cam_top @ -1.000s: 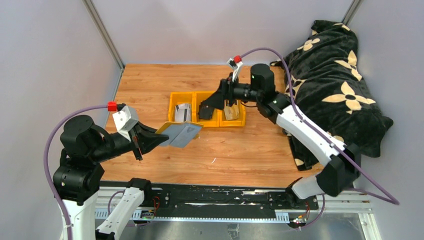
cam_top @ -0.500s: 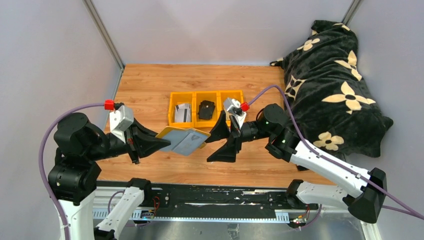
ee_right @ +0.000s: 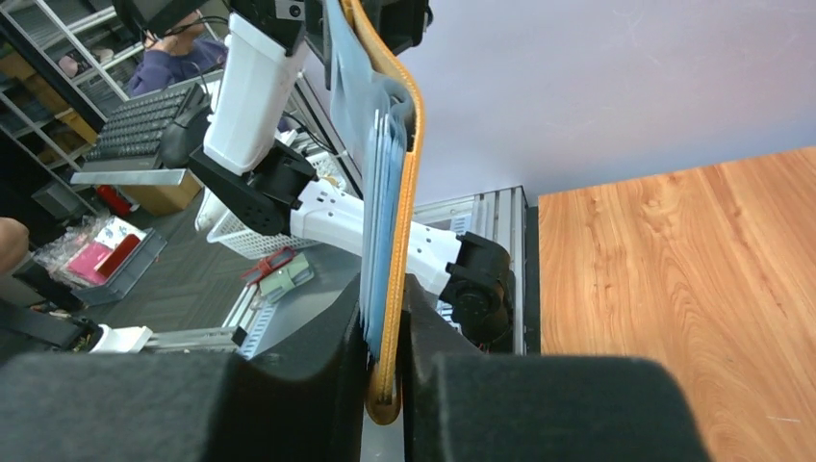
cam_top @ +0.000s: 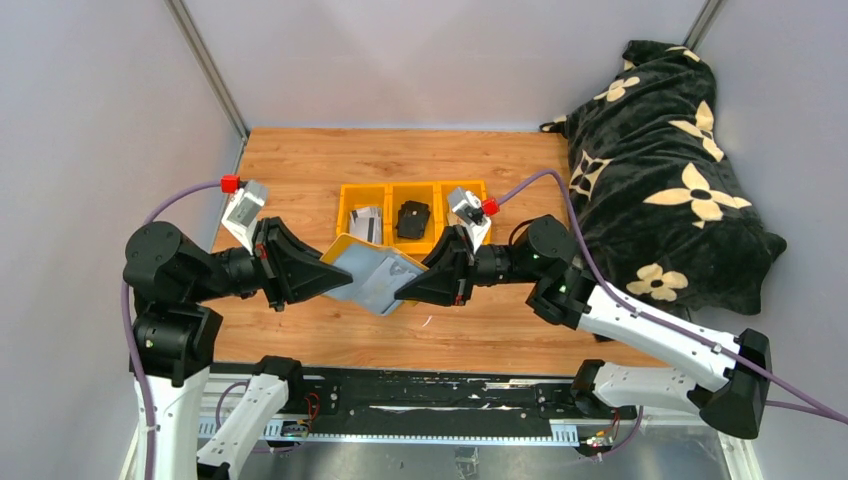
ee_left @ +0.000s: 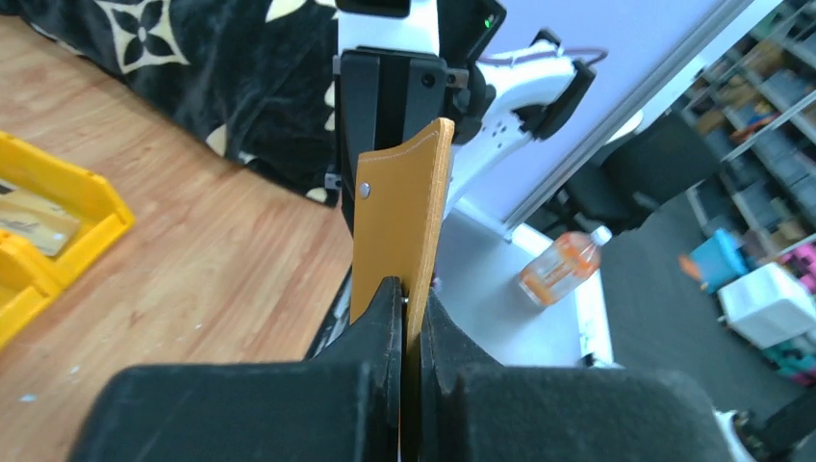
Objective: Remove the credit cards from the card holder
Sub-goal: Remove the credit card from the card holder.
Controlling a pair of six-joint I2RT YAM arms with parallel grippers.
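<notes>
The mustard-yellow card holder (cam_top: 368,274) hangs open above the table's middle, its grey-blue lining facing up. My left gripper (cam_top: 328,279) is shut on its left flap; the left wrist view shows that flap (ee_left: 400,217) edge-on, pinched between the fingers at my left gripper (ee_left: 412,300). My right gripper (cam_top: 408,288) is shut on the opposite edge, and in the right wrist view both pads of my right gripper (ee_right: 386,313) press the yellow cover (ee_right: 408,183) and the lining layers (ee_right: 381,192). A pale grey credit card (cam_top: 366,223) lies in the left bin. A tan card (ee_left: 27,220) lies in another bin.
Three joined yellow bins (cam_top: 386,190) stand behind the held wallet; the middle one holds a black folded item (cam_top: 413,218). A black blanket with cream flowers (cam_top: 670,160) covers the table's right side. Grey walls close the back and the sides.
My right arm swung from over the bins to the wallet and closed on its right edge. The left arm shifted the wallet slightly rightward and kept its grip.
</notes>
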